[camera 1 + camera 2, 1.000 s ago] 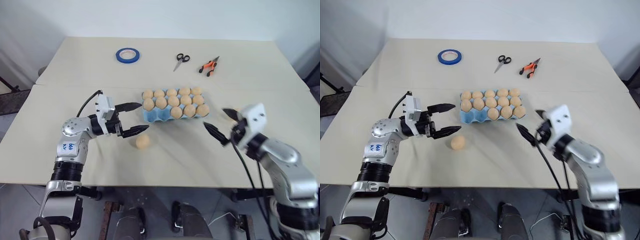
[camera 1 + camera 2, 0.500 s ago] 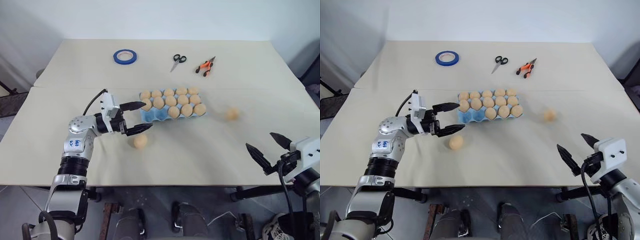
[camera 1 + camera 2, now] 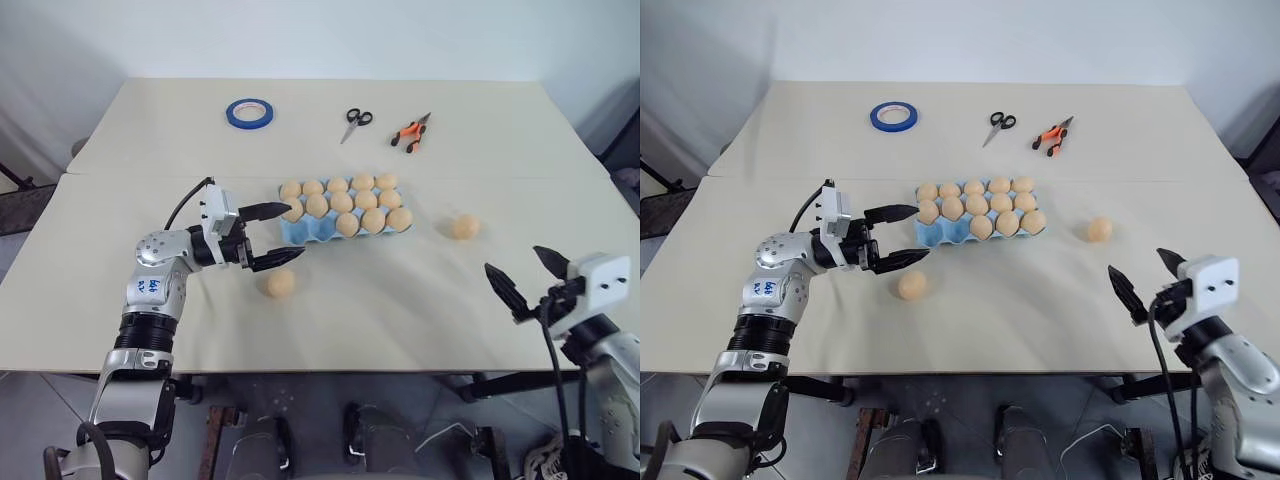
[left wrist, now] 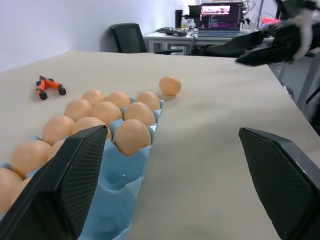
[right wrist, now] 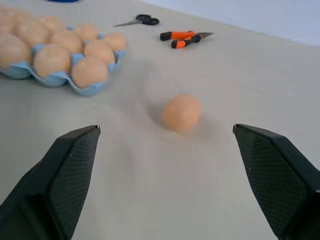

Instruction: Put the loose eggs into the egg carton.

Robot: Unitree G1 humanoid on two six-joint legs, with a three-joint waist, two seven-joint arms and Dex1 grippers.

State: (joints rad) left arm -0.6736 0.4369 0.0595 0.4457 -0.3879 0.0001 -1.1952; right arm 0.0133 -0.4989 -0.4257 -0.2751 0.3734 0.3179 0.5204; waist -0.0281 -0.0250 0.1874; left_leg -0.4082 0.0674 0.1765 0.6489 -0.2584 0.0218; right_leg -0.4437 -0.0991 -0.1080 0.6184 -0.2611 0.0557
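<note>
The light blue egg carton sits mid-table, most cups filled with tan eggs and its front left cups bare. One loose egg lies just in front of the carton's left end. A second loose egg rests to the carton's right and appears again in the right wrist view. My left gripper hovers open at the carton's left end, above and behind the nearer egg, holding nothing. My right gripper stands open and empty near the table's front right edge, short of the second egg.
A blue tape roll, scissors and orange-handled pliers lie at the table's far side. A seam runs across the table behind the carton. Open tabletop lies between the carton and the front edge.
My right gripper pulled away from the carton's right end to the table's front right edge, uncovering the second loose egg. The left gripper stayed put. The camera shifted slightly.
</note>
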